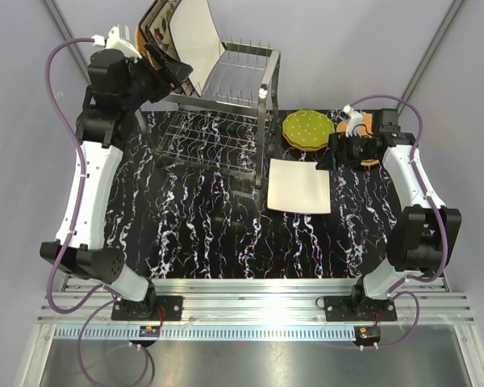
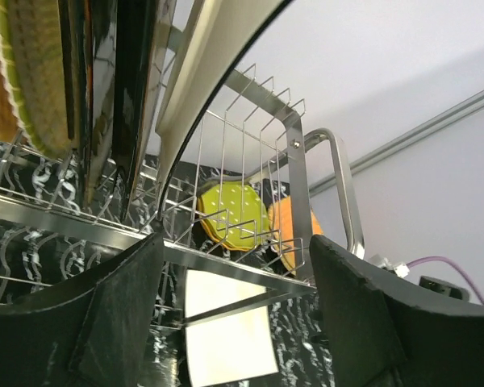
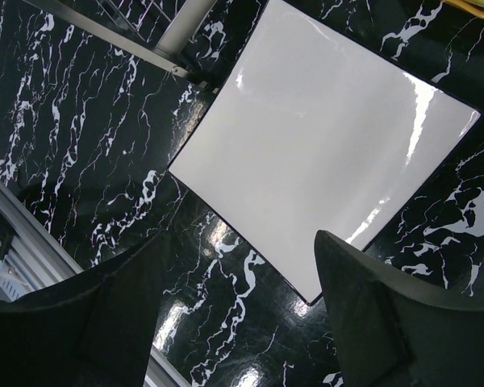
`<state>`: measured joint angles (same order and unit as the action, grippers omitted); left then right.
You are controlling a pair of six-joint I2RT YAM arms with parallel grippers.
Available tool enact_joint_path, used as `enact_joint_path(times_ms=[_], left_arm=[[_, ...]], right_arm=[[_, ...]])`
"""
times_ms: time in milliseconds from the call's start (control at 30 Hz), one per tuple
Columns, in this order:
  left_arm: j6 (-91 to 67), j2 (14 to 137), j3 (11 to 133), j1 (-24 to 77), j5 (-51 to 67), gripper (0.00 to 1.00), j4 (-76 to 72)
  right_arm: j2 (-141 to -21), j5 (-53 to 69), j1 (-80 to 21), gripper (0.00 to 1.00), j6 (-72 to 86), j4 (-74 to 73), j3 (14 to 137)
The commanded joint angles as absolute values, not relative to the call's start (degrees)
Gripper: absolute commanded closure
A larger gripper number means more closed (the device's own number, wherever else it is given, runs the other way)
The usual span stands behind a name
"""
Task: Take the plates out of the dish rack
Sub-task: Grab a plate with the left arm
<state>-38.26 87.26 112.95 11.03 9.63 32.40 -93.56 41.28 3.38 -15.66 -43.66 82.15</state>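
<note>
L fingers stood wide, gripping nothing, by plates racked at 11 o'clock atop the dish rack, so best centre on one rim & lift straight off the prongs; R fingers gaped empty over the desk.

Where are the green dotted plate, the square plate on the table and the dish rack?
green dotted plate point(image 1: 308, 129): overhead view, centre of its top face.
square plate point(image 1: 300, 185): overhead view, middle of its face.
dish rack point(image 1: 264, 121): overhead view, its right upright post.
</note>
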Motion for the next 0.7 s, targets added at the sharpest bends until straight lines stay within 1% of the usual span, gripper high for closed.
enact_joint_path(times_ms=[0, 267, 667], left_arm=[[-43.6, 88.7, 116.4, 9.8, 16.0, 0.26, 27.6], [-43.8, 94.8, 121.5, 9.5, 16.6, 0.28, 25.6], [-35.6, 98.8, 122.3, 9.5, 9.6, 0.31, 24.4]], right_arm=[[-90.4, 43.5, 3.1, 0.21, -15.1, -42.5, 81.5], [-89.6, 44.0, 3.1, 0.21, -15.0, -42.3, 80.7], [-89.1, 44.5, 3.1, 0.21, -15.0, -42.2, 80.9]])
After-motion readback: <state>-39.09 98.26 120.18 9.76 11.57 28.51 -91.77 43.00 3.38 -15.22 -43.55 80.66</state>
